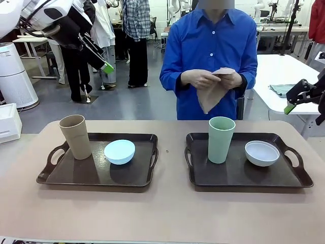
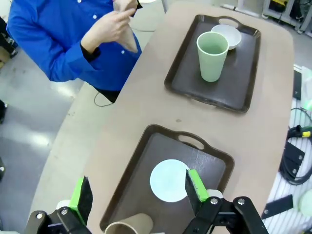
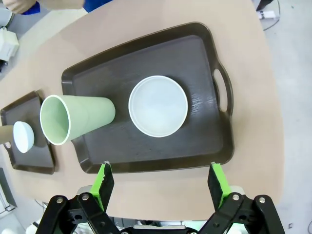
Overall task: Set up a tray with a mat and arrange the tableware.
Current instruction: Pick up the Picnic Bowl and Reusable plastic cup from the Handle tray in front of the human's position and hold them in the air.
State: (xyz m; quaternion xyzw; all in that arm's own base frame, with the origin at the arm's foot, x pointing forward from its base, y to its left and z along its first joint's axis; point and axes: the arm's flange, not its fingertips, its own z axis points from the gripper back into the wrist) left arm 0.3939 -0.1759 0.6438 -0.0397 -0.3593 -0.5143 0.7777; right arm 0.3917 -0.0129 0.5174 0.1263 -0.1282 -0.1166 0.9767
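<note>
Centre gap: bare worktop between left tray and right tray, open from near edge to far edge.
Left tray: tan cup tall at its left end, blue bowl low beside it; near strip bare.
Right tray: green cup tall at left, whitish bowl at right, apart.
Upper centre: person's hands with cloth, behind the far edge.

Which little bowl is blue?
The light blue round bowl on the left dark brown tray, beside the tan-brown cup; the whitish bowl sits by the pale green cup.
</note>
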